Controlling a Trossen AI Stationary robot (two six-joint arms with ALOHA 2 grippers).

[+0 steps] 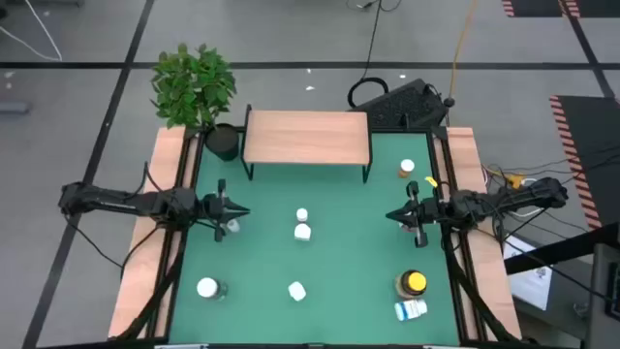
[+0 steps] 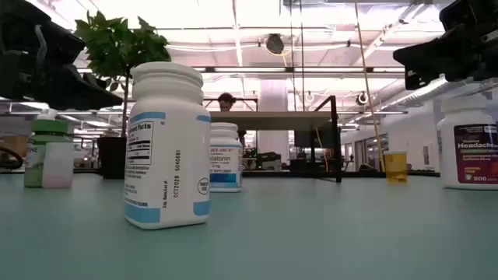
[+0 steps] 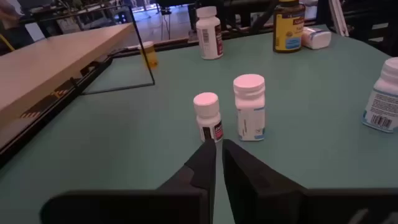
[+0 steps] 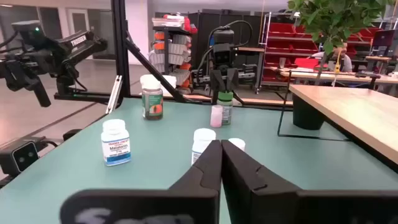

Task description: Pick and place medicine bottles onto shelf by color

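Note:
The light-wood shelf (image 1: 306,138) stands on black legs at the table's far side, its top bare. Two white bottles (image 1: 301,215) (image 1: 302,232) stand upright mid-table between my grippers, and the left wrist view shows them (image 3: 206,115) (image 3: 250,106) just ahead of its fingers. My left gripper (image 1: 242,212) (image 3: 216,155) hovers left of them, shut. My right gripper (image 1: 390,216) (image 4: 221,152) hovers right of them, shut. An amber yellow-capped bottle (image 1: 414,283) stands near the right front. A white-capped amber vial (image 1: 406,169) stands by the shelf's right leg.
A green-capped bottle (image 4: 225,106) and a pale vial (image 4: 216,115) stand under the left arm. White bottles stand near the front edge (image 1: 206,287) (image 1: 296,290), and another lies on its side (image 1: 411,309). A black plant pot (image 1: 222,142) sits left of the shelf. Wooden rails (image 1: 155,242) flank the green table.

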